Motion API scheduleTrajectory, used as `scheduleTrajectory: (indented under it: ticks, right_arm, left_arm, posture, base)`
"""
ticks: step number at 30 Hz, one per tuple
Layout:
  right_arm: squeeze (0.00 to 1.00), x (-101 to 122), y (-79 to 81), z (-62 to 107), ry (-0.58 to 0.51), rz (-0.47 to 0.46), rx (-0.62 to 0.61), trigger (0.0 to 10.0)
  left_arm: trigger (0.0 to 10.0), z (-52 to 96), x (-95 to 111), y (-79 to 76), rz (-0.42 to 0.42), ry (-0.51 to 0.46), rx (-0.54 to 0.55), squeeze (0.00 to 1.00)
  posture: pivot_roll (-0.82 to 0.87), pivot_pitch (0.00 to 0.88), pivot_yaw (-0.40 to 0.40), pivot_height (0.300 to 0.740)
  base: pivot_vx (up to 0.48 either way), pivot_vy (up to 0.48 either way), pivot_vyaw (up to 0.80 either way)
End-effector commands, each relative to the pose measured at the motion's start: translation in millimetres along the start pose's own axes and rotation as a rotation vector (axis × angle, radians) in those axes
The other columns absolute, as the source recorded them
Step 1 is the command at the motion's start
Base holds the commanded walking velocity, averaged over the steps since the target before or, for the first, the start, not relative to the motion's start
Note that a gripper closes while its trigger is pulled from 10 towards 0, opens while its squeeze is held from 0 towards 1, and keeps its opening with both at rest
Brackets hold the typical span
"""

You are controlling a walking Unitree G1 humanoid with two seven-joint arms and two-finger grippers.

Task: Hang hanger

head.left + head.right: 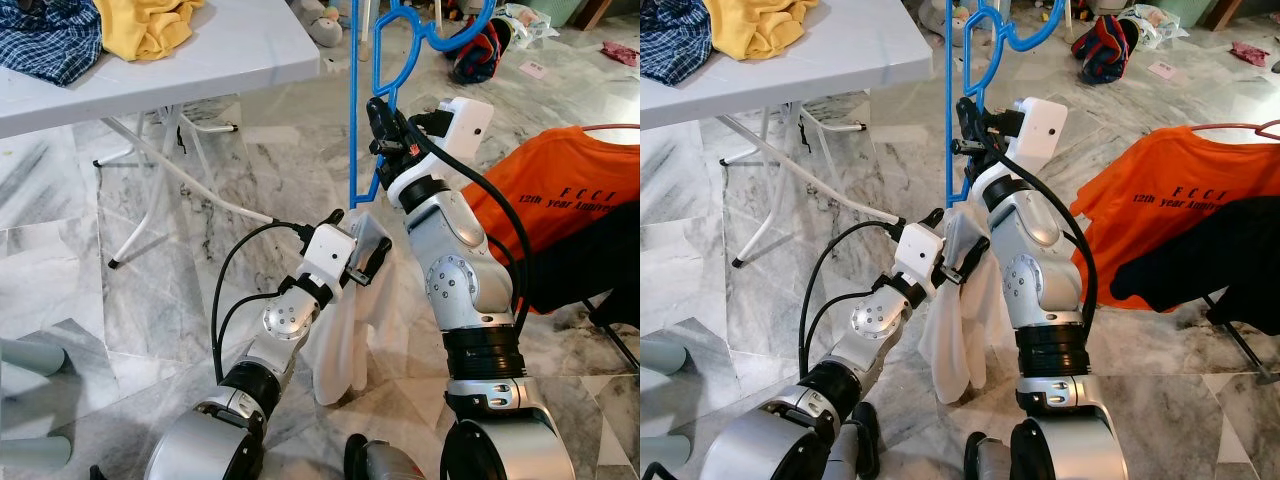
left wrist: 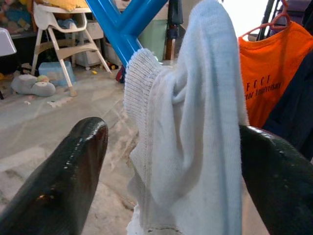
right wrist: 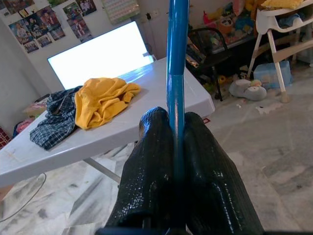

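Note:
My right gripper (image 1: 385, 135) is raised in front of me, shut on the thin bar of a blue plastic hanger (image 1: 355, 100), which stands upright. The right wrist view has both fingers (image 3: 156, 147) pressed on the blue hanger bar (image 3: 177, 49). A white garment (image 1: 345, 330) droops from the hanger's lower corner toward the floor. My left gripper (image 1: 365, 252) is at the top of that garment, just below the right one. In the left wrist view its fingers (image 2: 73, 161) stand wide apart, with the white cloth (image 2: 195, 122) bunched between them.
A white folding table (image 1: 230, 60) at the left carries a yellow cloth (image 1: 150, 25) and a blue plaid cloth (image 1: 45, 40); its legs (image 1: 160, 170) reach over the marble floor. An orange T-shirt (image 1: 570, 200) on a hanger and a dark garment (image 1: 580, 265) are at the right.

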State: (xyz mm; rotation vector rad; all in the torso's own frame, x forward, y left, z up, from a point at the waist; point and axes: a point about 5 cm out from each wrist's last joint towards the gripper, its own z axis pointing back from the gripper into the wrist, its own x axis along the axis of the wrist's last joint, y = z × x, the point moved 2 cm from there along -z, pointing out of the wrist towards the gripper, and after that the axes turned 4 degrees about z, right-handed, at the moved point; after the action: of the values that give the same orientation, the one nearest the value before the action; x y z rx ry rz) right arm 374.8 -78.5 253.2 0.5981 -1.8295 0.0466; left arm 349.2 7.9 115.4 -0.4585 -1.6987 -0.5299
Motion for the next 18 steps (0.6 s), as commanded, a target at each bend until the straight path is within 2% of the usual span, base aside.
scheduleTrajectory:
  ticks: [1, 4, 9, 18]
  right_arm:
    - [0.0, 7, -1.0, 2.1, -0.021, 0.024, -0.003, 10.0]
    - [0.0, 9, -4.5, 3.0, -0.026, 0.032, -0.016, 10.0]
    - [0.0, 10, -5.5, 1.7, -0.03, 0.031, -0.023, 10.0]
    - [0.0, 9, -2.8, -1.3, -0.029, 0.029, -0.013, 10.0]
  left_arm:
    - [0.0, -6.4, 2, -15.6, 0.018, 0.001, -0.054, 0.0]
    - [0.0, -2.8, -2, -14.3, 0.019, 0.011, -0.055, 0.0]
    - [0.0, 5.3, -11, -1.9, 0.013, 0.046, -0.014, 0.0]
    - [0.0, 3.7, -6, 5.9, 0.027, 0.025, 0.015, 0.0]
  posture:
    - [-0.06, 0.232, -0.063, 0.74]
    - [-0.06, 0.23, -0.06, 0.74]
    - [-0.05, 0.232, -0.06, 0.74]
    - [-0.03, 0.233, -0.064, 0.74]
  base:
    - [0.0, 0.0, 0.0]
    - [0.0, 0.0, 0.0]
    - [0.0, 0.0, 0.0]
    - [0.0, 0.0, 0.0]
